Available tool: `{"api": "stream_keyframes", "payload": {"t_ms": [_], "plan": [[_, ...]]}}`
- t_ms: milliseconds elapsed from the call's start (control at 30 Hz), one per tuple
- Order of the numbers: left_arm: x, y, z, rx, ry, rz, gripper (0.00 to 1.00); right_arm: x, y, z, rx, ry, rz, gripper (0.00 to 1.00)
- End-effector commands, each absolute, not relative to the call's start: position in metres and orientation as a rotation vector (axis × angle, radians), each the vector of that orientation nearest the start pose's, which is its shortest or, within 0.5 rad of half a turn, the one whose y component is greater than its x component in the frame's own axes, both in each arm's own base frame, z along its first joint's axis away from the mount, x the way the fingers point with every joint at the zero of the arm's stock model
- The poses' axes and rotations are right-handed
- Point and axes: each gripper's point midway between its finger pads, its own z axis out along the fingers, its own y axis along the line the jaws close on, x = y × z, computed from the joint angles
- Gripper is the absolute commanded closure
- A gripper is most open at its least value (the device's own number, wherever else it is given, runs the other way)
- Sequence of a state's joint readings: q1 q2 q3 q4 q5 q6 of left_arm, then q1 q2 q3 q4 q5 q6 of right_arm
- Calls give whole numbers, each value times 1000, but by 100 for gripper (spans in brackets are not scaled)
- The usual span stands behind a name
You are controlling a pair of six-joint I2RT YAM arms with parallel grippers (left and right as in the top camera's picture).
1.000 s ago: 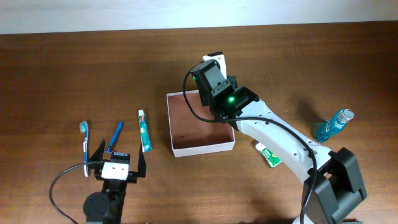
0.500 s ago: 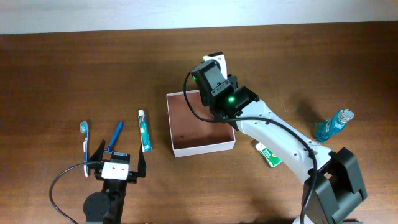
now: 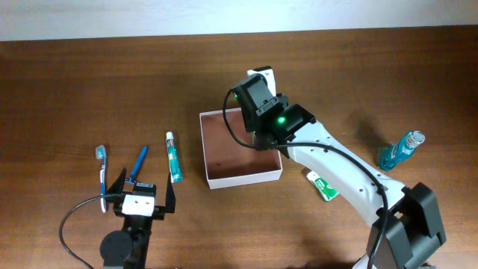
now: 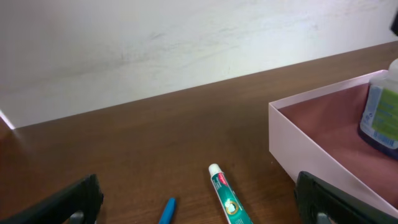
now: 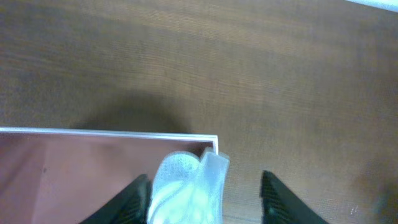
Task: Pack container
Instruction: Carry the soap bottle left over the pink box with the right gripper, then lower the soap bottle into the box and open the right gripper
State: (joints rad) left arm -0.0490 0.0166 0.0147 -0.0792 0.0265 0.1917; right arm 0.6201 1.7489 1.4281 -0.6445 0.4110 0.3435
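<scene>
The container (image 3: 246, 178), a white-walled box with a reddish-brown floor, sits mid-table. My right gripper (image 3: 259, 96) hovers over its far right corner. A white bottle (image 5: 186, 190) stands between the jaws just inside that corner (image 5: 211, 138). It touches the left finger (image 5: 138, 198), with a gap to the right one, so this gripper is open. The left wrist view shows the bottle (image 4: 380, 118) upright on the container (image 4: 298, 146) floor. My left gripper (image 3: 143, 193) rests wide open near the front edge, holding nothing.
A toothpaste tube (image 3: 173, 157), a toothbrush and a blue razor lie left of the container. A blue bottle (image 3: 399, 149) stands at the far right. A green-and-white tube (image 3: 323, 185) lies by the container's near right corner.
The right gripper's jaws have spread away from the white bottle, and the gripper shifted slightly toward the front edge. The left arm has not moved.
</scene>
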Motion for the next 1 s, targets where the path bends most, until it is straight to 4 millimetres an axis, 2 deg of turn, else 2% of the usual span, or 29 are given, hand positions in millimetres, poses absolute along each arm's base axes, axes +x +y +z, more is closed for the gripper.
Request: {"api": "stream_keyframes", "payload": {"t_ms": [0, 300, 467, 567, 700, 833, 900, 967], "plan": [[246, -17, 155, 235, 1639, 94, 1, 399, 208, 172, -78, 2430, -28, 57], [246, -17, 155, 235, 1639, 94, 1, 399, 210, 160, -69, 2457, -32, 69], [246, -17, 155, 235, 1639, 94, 1, 400, 210, 152, -87, 2472, -51, 69], [246, -17, 155, 235, 1639, 94, 1, 401, 208, 152, -113, 2464, -75, 69], [246, -17, 155, 235, 1639, 94, 1, 406, 211, 156, -259, 2432, -114, 69], [246, -17, 155, 235, 1639, 94, 1, 407, 213, 158, -264, 2421, -110, 69], [246, -17, 155, 235, 1639, 94, 1, 409, 214, 159, -261, 2413, -103, 67], [246, -17, 155, 235, 1639, 94, 1, 409, 214, 159, -260, 2412, -103, 60]]}}
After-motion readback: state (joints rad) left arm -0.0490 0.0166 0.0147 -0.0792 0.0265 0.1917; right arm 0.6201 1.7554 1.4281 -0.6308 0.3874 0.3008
